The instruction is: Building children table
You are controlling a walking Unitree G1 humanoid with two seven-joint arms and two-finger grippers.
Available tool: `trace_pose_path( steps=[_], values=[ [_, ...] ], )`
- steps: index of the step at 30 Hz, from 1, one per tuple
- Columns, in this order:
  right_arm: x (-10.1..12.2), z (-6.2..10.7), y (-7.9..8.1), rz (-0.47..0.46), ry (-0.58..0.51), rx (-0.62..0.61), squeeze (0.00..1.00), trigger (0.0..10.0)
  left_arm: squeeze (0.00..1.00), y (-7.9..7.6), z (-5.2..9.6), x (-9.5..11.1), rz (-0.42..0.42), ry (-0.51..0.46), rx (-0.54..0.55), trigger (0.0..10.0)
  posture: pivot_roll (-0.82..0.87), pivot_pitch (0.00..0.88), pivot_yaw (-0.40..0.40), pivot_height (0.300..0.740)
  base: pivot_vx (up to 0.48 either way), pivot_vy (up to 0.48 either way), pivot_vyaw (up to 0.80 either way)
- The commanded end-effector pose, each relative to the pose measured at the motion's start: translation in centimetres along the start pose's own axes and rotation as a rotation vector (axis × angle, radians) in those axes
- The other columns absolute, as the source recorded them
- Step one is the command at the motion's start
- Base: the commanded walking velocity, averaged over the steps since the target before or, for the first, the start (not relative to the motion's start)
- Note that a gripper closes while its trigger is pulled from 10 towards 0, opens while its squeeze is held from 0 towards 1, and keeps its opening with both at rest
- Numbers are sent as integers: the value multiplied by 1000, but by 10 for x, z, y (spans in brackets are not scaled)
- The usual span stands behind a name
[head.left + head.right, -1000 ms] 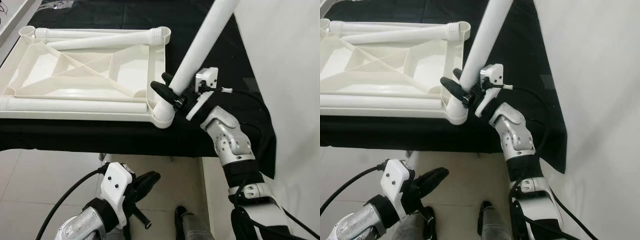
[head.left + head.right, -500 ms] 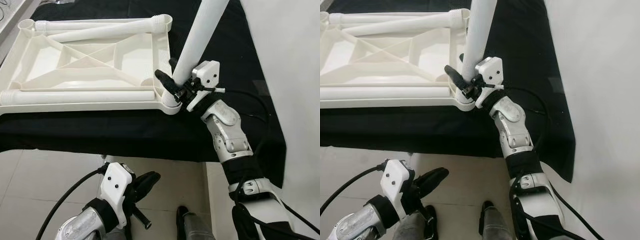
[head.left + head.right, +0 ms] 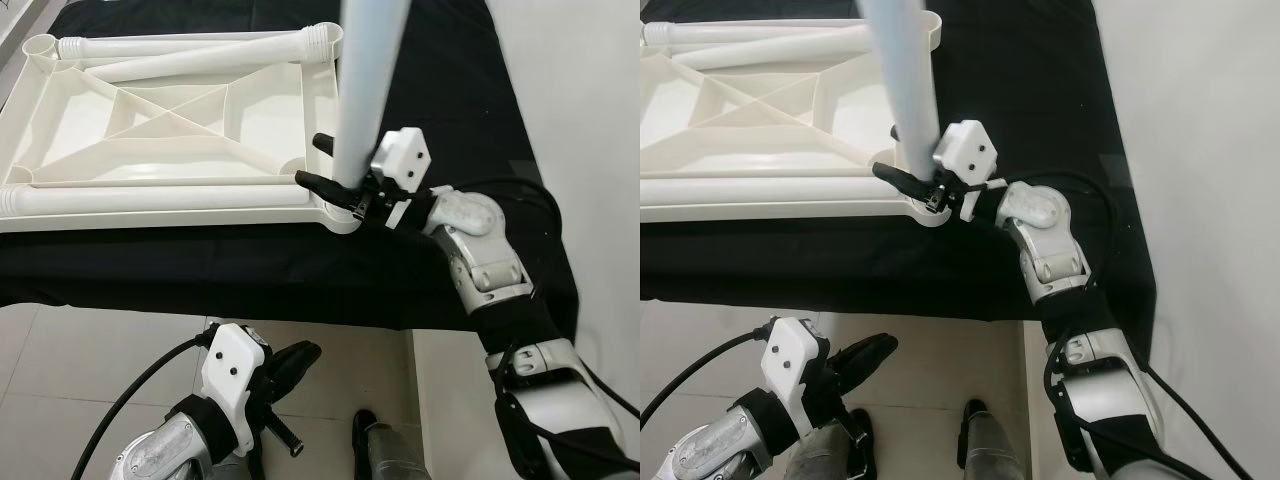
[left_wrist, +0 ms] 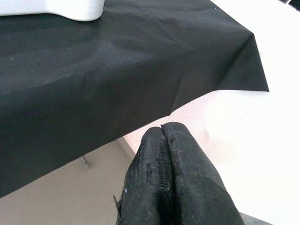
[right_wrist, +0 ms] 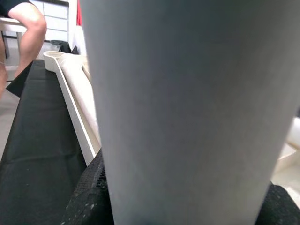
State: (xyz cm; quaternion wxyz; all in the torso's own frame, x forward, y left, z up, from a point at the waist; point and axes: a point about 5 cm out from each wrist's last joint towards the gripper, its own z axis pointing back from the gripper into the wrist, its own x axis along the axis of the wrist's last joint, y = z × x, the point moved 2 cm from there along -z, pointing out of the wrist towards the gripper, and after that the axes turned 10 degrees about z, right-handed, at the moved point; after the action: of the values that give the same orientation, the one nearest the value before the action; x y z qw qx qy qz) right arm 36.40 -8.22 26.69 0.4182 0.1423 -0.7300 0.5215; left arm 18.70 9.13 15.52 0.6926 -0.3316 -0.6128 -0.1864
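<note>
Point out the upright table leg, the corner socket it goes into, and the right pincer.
upright table leg (image 3: 358, 110), left eye view, middle of the white tube.
corner socket (image 3: 337, 215), left eye view, rim at the tabletop's near right corner.
right pincer (image 3: 335, 168), left eye view, between the black fingertips, at the leg's base.

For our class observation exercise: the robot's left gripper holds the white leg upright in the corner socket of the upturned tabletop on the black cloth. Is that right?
Not quite: the right gripper holds the white leg, as the left eye view shows. The rest stands: it is upright in the corner socket of the upturned tabletop.
</note>
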Motion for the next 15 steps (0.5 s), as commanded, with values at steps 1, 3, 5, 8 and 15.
trace_pose_path(
  steps=[1, 3, 5, 8, 15],
  values=[
    [-25, 2, 20, -110, 100, 80, 0, 10000, 0, -5, 1, -3, 21, 8, -11, 10000, 102, 353, -28, 740, 0, 0, 0],
    [-25, -1, 17, -150, 108, 71, 0, 10000, 0, -5, 1, -3, 21, 7, -11, 10000, 102, 353, -28, 740, 0, 0, 0],
    [-25, -4, 12, -217, 124, 57, 0, 10000, 0, -5, 1, -3, 21, 6, -10, 10000, 102, 354, -30, 740, 0, 0, 0],
    [-25, -6, 9, -255, 133, 41, 0, 10000, 0, -5, 1, -3, 21, 6, -10, 10000, 102, 355, -31, 740, 0, 0, 0],
    [-44, -7, -4, -447, 230, -120, 0, 10000, 0, -6, 1, -2, 24, 3, -9, 10000, 101, 358, -34, 740, 0, 0, 0]
  ],
)
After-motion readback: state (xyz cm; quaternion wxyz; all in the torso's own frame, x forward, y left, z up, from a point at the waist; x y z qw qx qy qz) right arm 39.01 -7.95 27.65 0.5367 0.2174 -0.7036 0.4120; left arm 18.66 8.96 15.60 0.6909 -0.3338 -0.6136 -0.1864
